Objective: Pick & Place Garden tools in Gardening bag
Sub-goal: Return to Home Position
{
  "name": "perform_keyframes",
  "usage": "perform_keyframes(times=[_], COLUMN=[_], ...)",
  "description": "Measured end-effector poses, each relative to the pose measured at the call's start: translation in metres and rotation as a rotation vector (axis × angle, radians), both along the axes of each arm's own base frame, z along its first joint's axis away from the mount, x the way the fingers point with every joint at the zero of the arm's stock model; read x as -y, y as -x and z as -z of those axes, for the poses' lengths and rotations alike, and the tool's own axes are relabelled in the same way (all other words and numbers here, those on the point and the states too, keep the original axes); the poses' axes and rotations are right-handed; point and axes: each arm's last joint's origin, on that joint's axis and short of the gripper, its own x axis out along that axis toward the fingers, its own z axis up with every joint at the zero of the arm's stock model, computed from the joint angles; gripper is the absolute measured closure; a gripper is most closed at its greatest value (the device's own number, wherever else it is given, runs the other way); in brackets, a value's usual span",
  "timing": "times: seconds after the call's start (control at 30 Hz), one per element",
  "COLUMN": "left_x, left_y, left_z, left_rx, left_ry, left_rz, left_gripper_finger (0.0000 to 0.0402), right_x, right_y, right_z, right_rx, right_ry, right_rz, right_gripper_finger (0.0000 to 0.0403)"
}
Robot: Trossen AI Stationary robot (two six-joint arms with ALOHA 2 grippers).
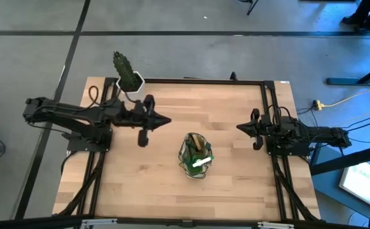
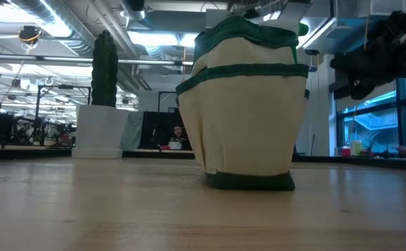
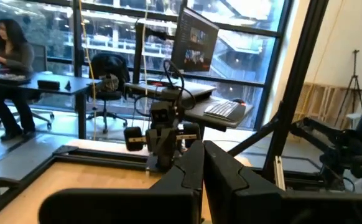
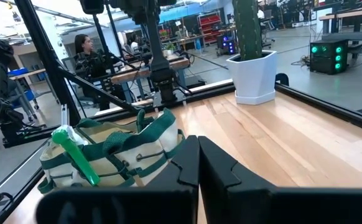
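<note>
The gardening bag [image 1: 196,156], cream fabric with green trim, stands upright on its base at the table's middle [image 2: 248,104]. Garden tools sit inside it, and a green piece [image 4: 75,155] sticks out of its open top. Which tools they are I cannot make out. My left gripper [image 1: 168,120] is shut and empty. It hangs above the table to the bag's far left and points level toward the right side [image 3: 203,146]. My right gripper [image 1: 239,127] is shut and empty at the table's right, pointing level toward the bag [image 4: 198,142].
A cactus in a white pot [image 1: 129,76] stands at the table's far left corner [image 4: 252,56]. A dark frame [image 1: 271,102] runs along the table's edges. Bare wood lies all around the bag. People sit at desks [image 3: 10,68] in the room beyond.
</note>
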Motion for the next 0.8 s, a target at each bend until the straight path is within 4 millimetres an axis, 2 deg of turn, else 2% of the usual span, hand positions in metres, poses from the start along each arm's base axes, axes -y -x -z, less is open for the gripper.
perform_keyframes(times=[0.23,0.53,0.8], left_x=[-0.002,-0.005,-0.006], left_y=[0.028,0.054,0.074], left_z=[0.025,0.066,0.088], left_rx=[0.056,0.013,0.167], left_ry=[0.008,0.019,0.024], left_rz=[-0.036,-0.075,-0.086], left_gripper_finger=[0.04,0.04,0.04], right_x=[0.0,0.0,0.0], right_y=[0.0,0.0,0.0], right_z=[0.0,0.0,0.0], right_rx=[0.0,0.0,0.0], right_ry=[0.0,0.0,0.0], right_rz=[0.0,-0.002,-0.003], right_gripper_finger=[0.04,0.04,0.04])
